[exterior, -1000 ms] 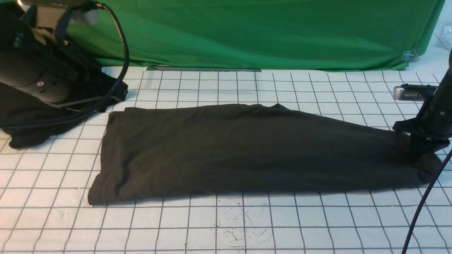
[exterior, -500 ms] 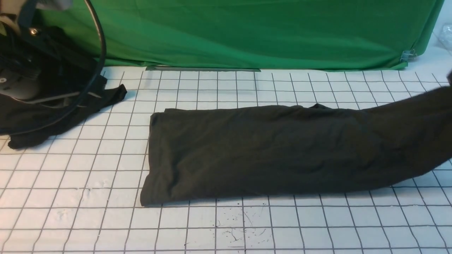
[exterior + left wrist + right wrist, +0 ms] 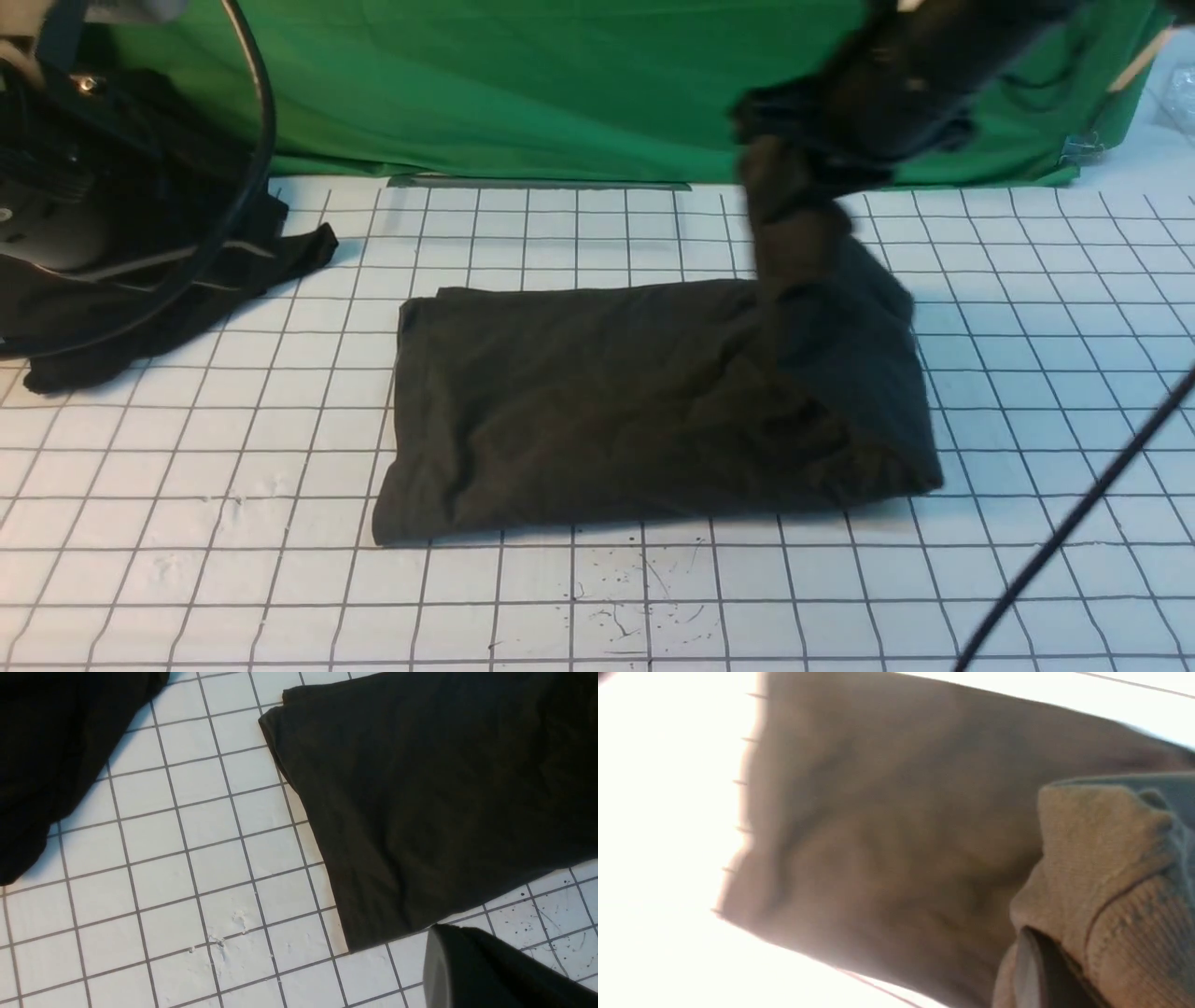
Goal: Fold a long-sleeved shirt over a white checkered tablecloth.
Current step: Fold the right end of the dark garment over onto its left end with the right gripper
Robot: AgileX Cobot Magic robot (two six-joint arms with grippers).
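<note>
The dark charcoal long-sleeved shirt (image 3: pixel 607 401) lies as a long folded band on the white checkered tablecloth (image 3: pixel 187 485). Its right end is lifted and doubled back toward the left. My right gripper (image 3: pixel 789 159) hangs blurred above the shirt's right part, shut on that raised end, and cloth drapes down from it. In the right wrist view a ribbed edge of the shirt (image 3: pixel 1111 882) bunches around the right gripper (image 3: pixel 1034 975). My left gripper (image 3: pixel 451 970) is shut and empty, hovering off the shirt's (image 3: pixel 420 788) near left corner.
A blacker heap of cloth (image 3: pixel 140 308) lies at the far left under my left arm (image 3: pixel 65 187). The green backdrop (image 3: pixel 607 84) closes off the back. A black cable (image 3: pixel 1074 532) crosses the near right. Scribble marks (image 3: pixel 644 597) dot the tablecloth in front.
The right gripper dragged the shirt to the right, then rose and swung left, carrying the shirt's right end up over the body. The left arm moved only slightly, up and to the left.
</note>
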